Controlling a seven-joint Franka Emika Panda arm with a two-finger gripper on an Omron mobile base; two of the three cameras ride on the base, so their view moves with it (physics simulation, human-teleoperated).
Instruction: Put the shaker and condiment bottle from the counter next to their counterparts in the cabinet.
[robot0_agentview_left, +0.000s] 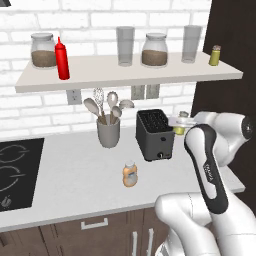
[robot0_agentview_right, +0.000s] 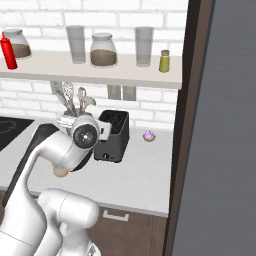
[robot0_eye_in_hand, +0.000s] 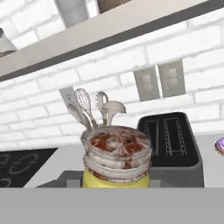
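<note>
Shaker body mostly below frame edge

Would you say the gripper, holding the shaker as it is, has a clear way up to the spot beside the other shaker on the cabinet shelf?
Probably yes. The gripper is shut on the shaker in front of the toaster, below the cabinet edge. The counterpart shaker has bare board beside it, though the shelf edge must be cleared first.

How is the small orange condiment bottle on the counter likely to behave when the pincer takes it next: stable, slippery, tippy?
The condiment bottle stands upright and squat on the counter, so it probably resists tipping. Its waisted body looks smooth and rounded, so a grip at the narrow waist may hold better than one on the bulge. It looks rigid and likely light.
</note>
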